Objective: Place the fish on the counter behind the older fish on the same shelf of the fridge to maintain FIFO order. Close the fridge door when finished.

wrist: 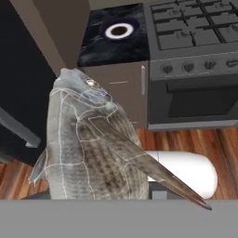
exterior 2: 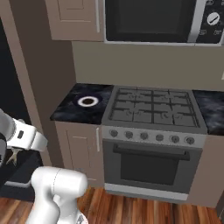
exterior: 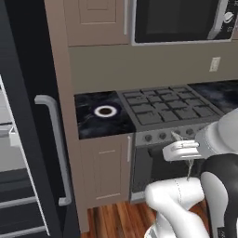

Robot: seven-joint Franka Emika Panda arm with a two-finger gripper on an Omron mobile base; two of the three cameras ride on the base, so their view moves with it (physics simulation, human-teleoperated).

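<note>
Pincer [exterior: 188,173] grips the fish [wrist: 90,144] (silver-grey, rising between its tips).

the fish [wrist: 88,144] is silver-grey with scaled flanks and a long pointed fin. it fills the near part of the hand view, head up, off the counter [exterior: 95,122]. in the left base view a pale sliver of it hangs above the wood floor, in front of the oven. the counter is black marble-look with white veins, left of the stove. the fridge [exterior: 28,116] stands at far left, its black door open, grey bar handle showing.
</note>
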